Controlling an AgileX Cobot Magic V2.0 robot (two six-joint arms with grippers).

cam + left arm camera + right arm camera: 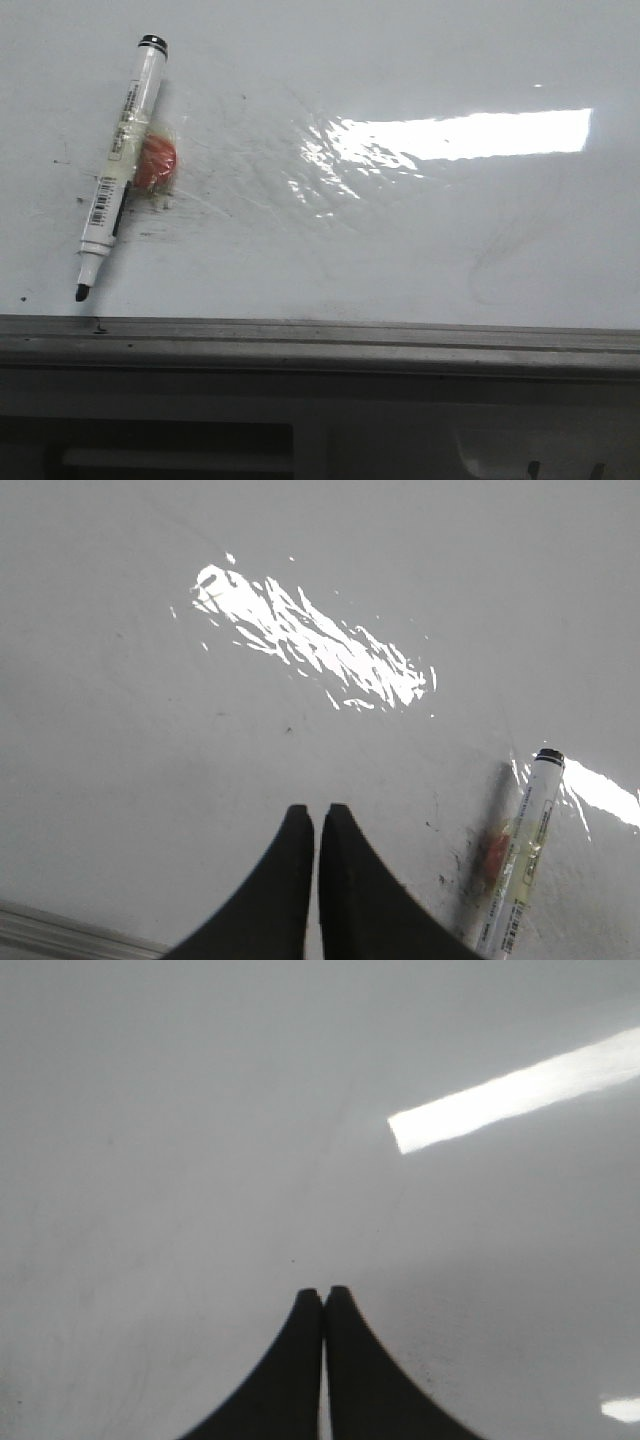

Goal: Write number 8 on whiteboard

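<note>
The left pincer (316, 817) has its fingers slightly apart and the right pincer (324, 1297) has its fingers pressed together, both with nothing between them, each hanging above bare whiteboard (400, 250); neither shows in the front view, and no drawn number 8 can be made out on the board. The uncapped marker (120, 165) lies flat just beside the left pincer, against a small red object (155, 163), partly cut off in the left wrist view. Its tip is near the grey edge rail (320, 335), and past both pincers the board is open up to the glare patch (460, 135).
</note>
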